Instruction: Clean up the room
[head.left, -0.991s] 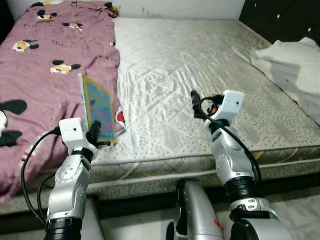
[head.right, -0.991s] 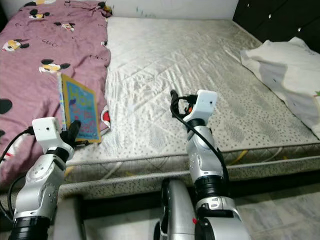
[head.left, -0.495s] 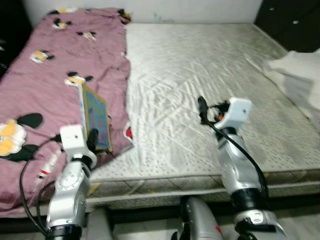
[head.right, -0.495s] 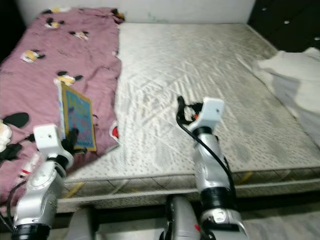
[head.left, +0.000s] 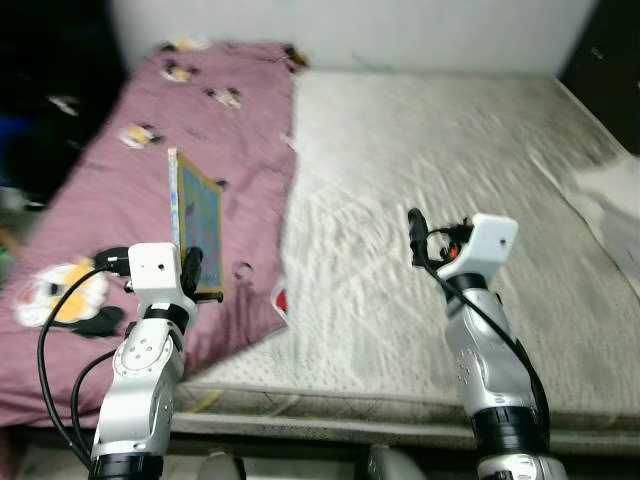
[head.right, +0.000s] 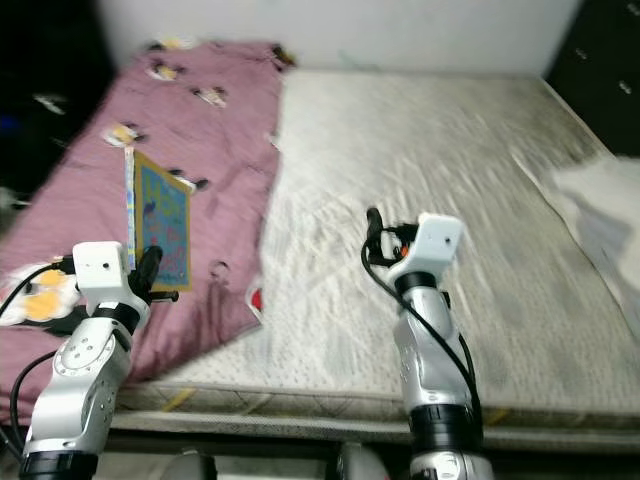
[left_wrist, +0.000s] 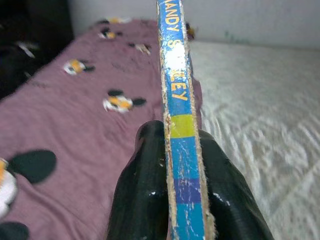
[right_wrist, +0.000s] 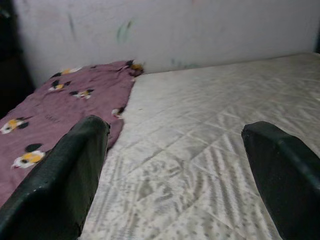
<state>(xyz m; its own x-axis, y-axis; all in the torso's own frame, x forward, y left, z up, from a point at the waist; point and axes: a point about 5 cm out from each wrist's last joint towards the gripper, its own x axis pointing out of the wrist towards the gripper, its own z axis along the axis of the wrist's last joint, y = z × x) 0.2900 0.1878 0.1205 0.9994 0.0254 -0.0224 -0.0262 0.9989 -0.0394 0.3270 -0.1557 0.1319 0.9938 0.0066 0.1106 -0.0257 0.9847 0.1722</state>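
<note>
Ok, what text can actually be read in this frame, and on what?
"ANDY" at the top of the book spine, held in the left hand, first letter cut off.
A second word below it, ending "EY"; the middle is worn away.
Book cover: print too blurred to read.
Purple blanket: cartoon figures, any lettering too blurred.

Head views were soft with motion blur, worst at the edges; the pillow (head.left: 612, 195) on the right smeared pale. Light was even and diffuse, bright on the mattress (head.left: 430, 170) and wall (head.left: 380, 30); top left corner fell into near black. Shadows were weak. Left wrist view was sharp on the book (left_wrist: 179, 125) spine, the blanket (left_wrist: 65, 115) behind it out of focus. Right wrist view was clear mid-frame, its near fingers (right_wrist: 60, 185) dark and blurred
</note>
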